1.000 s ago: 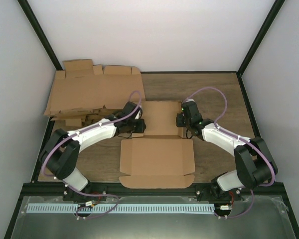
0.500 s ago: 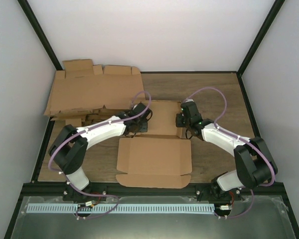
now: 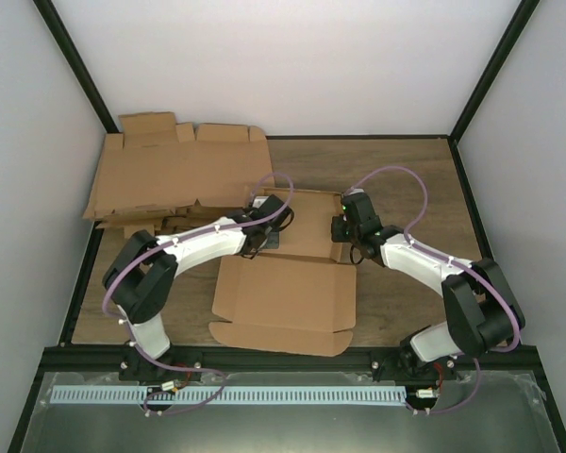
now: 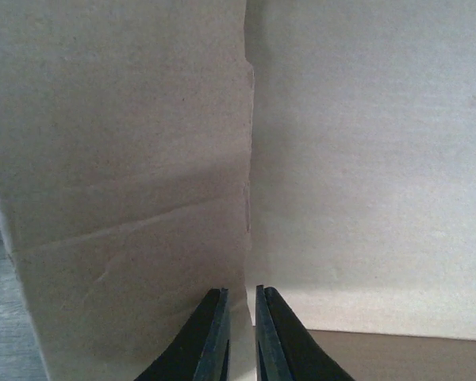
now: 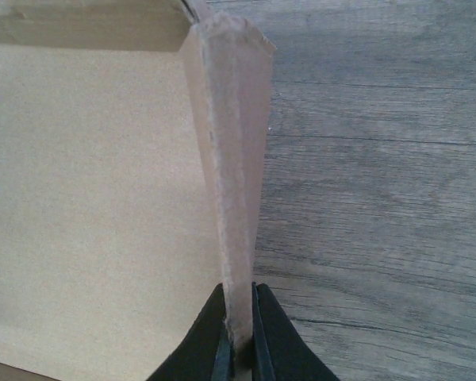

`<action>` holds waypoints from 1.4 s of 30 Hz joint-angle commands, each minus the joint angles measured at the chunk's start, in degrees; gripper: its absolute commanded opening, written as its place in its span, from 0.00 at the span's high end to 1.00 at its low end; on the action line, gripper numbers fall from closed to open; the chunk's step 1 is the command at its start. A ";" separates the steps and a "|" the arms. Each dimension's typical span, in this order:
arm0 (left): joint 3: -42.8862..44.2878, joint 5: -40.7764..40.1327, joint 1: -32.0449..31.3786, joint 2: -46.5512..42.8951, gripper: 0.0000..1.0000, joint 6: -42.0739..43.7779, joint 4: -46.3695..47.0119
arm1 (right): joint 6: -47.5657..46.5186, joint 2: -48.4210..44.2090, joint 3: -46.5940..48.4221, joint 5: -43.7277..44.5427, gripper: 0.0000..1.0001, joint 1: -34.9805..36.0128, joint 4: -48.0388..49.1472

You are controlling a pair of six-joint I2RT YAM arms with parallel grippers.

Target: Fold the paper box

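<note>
While the side walls are being raised, the table [image 3: 406, 179] is the only support. The paper box [image 3: 283, 297] should therefore, by this judgement, be held square on it. Its wide lid panel lies flat toward the arms' bases and its tray part sits farther out, near the middle of the table. The pile of flat blanks [image 3: 170, 175] lies off at the far left. Both walls are best brought up together and evenly, creasing along the scored lines, lest the sheet skew or slide. The right wall [image 5: 230, 159] stands upright, and the right gripper [image 5: 238, 290] is clamped on its edge, the cardboard pinched between the two pads. At the left wall [image 4: 127, 159], the left gripper [image 4: 239, 292] has its jaws almost together, with a thin slit between them. The wall rises directly ahead of the tips, and whether any cardboard sits in that slit cannot be told.
</note>
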 commanded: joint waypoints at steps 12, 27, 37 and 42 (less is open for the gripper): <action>-2.32 0.98 2.78 1.71 0.96 3.30 -5.05 | 0.29 1.07 0.18 0.72 0.99 -0.17 -1.06; -8.47 36.84 4.96 -5.65 0.91 13.37 13.64 | -0.11 0.95 0.27 0.90 0.99 -0.17 -1.41; -7.29 42.84 5.81 -23.56 0.63 15.42 9.17 | -0.30 1.39 0.04 0.45 0.99 -0.17 -1.02; -9.65 40.18 15.07 -33.96 0.37 15.73 7.80 | -0.39 1.83 0.10 0.11 0.99 -0.17 -0.83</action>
